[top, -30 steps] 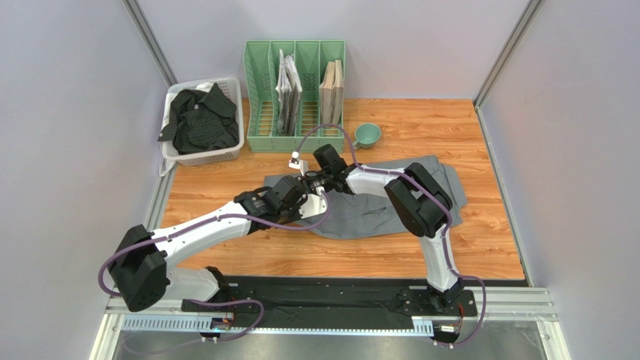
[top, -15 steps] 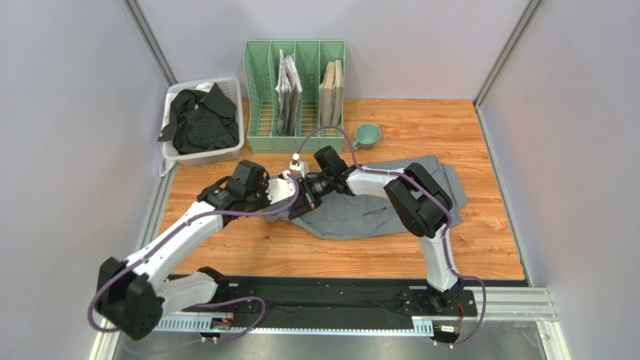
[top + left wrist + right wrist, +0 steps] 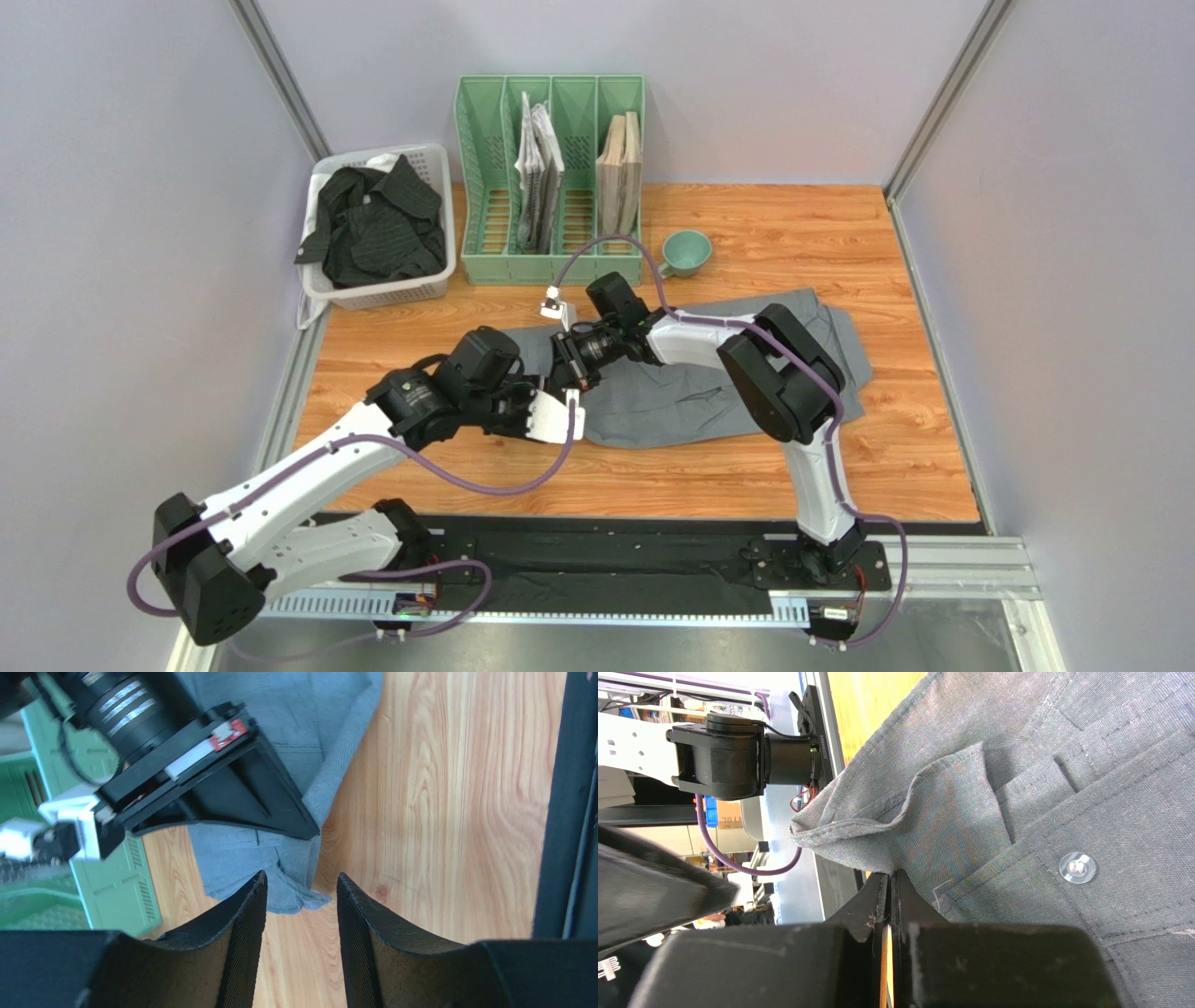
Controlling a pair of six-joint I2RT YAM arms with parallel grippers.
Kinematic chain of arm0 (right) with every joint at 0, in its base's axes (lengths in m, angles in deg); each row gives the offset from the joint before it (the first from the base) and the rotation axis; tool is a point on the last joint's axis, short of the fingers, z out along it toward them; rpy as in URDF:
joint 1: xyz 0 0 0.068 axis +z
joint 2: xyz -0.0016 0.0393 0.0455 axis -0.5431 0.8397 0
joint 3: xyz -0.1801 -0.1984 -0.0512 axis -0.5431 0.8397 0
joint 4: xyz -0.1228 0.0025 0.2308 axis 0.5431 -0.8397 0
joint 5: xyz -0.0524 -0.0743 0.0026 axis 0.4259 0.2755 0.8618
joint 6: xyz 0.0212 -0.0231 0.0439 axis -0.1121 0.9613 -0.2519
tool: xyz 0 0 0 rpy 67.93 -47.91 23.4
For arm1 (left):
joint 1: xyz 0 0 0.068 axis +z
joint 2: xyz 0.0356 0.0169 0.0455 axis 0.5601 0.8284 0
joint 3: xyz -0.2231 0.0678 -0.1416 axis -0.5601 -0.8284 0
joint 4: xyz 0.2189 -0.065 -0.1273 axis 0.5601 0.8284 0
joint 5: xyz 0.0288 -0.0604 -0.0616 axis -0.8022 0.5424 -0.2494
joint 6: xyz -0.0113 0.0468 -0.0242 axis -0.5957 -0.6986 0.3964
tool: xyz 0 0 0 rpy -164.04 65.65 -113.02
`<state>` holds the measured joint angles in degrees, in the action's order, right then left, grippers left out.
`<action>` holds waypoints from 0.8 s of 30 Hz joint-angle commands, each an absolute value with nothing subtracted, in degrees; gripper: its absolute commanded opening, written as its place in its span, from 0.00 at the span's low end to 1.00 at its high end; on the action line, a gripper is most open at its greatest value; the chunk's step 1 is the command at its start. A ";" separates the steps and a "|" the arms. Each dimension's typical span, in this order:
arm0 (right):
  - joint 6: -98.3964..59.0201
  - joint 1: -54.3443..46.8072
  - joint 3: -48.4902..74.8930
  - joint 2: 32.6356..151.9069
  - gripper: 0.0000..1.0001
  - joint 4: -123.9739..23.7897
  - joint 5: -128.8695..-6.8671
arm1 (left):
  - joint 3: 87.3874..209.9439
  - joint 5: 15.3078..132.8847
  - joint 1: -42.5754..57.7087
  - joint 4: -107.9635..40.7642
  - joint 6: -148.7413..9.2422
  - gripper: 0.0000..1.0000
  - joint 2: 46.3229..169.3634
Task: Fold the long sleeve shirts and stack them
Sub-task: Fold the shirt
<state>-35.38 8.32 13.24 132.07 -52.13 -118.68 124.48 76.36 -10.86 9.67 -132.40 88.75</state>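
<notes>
While wood table (image 3: 898, 462) bears grey shirt (image 3: 659, 402), right claw (image 3: 889, 882) pinches it; left claw (image 3: 300, 882) released.

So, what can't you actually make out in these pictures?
Top view: the right arm covers the middle of the grey shirt; its sleeves cannot be traced.
Top view: the black shirt lies bunched in the basket; one garment or several is unclear.
Top view: the inside of the cup is too small to judge.
Right wrist view: the tips of the right pincer sit in grey cloth; how many layers they pinch is hidden.
</notes>
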 commanded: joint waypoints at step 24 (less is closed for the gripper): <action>-36.43 9.12 13.86 128.52 0.00 -50.02 -121.49 | 122.64 70.76 -7.25 5.41 -157.08 0.22 105.56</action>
